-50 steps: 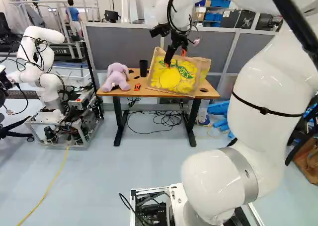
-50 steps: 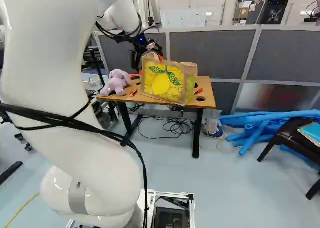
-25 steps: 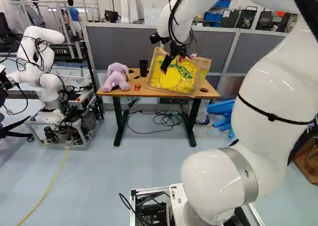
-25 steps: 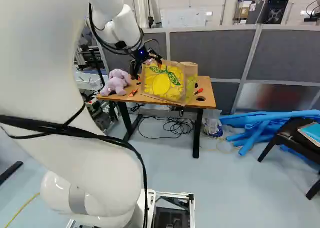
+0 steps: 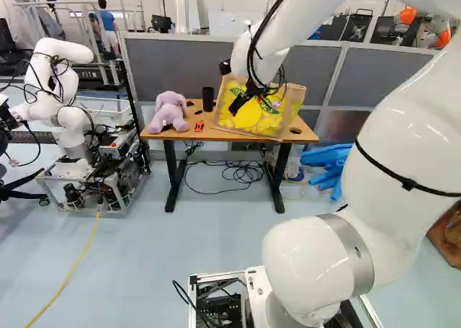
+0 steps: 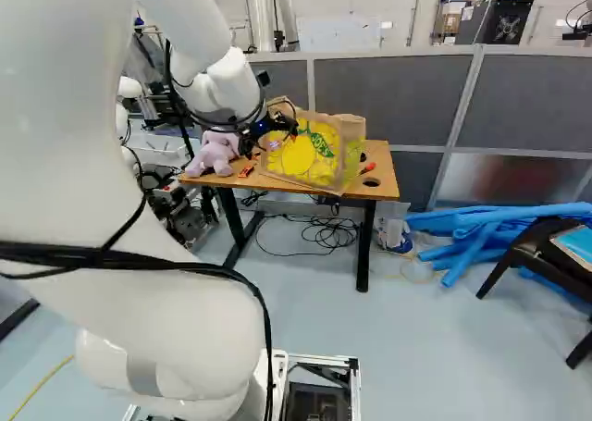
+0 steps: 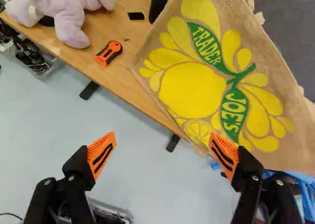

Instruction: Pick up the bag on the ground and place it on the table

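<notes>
Left base view. One bag point(image 5: 248, 119), tan with yellow fruit print: upright on the table point(image 5: 189, 135), its base close to the front edge. One arm point(image 5: 310, 14), white: reached in from the near side, with the jaws in front of the bag's printed face. One plush toy point(image 5: 170, 112), lilac, and one dark cup point(image 5: 208, 99): both beside the bag. Judgement: the bag was already standing; the step in hand was to reach down beside it.

Right base view. Same bag, standing by itself on the tabletop; one red-handled tool point(image 6: 367, 167) at its far side from the plush toy. The jaws hung at the bag's side nearer the toy. Advised: a slow approach, clear of the toy, with no sideways sweep that might tip the bag or drag it off the edge.

Wrist view. Jaws: wide apart, holding nothing, floor visible between them. Orange pads point(image 7: 100, 155): one overlapped the bag's lower part in view; contact could not be told. One orange-and-black cutter point(image 7: 108, 53) lay on the wood between toy and bag. Advised: keep the jaws spread, reach down slowly, and turn only once the loose cloth was well clear.
</notes>
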### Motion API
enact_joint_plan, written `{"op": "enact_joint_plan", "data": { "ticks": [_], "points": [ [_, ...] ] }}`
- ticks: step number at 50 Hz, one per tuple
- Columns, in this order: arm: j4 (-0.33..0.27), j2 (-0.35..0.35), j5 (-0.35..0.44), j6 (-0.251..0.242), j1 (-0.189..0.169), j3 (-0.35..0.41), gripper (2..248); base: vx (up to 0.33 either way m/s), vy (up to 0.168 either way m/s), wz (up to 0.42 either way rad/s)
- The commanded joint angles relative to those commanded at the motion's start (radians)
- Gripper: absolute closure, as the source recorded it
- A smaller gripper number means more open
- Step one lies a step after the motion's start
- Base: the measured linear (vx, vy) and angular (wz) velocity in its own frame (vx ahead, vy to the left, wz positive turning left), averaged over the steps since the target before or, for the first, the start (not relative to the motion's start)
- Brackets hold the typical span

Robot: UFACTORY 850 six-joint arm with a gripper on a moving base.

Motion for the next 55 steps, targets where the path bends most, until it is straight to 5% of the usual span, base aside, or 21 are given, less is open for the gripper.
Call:
{"op": "enact_joint_plan", "data": {
  "ticks": [27,55],
  "points": [
    [0.060,0.084,0.362,0.102,-0.014,0.264,3,0.000,0.000,0.000],
    [0.108,0.152,0.657,0.185,-0.025,0.479,3,0.000,0.000,0.000]
  ]
}}
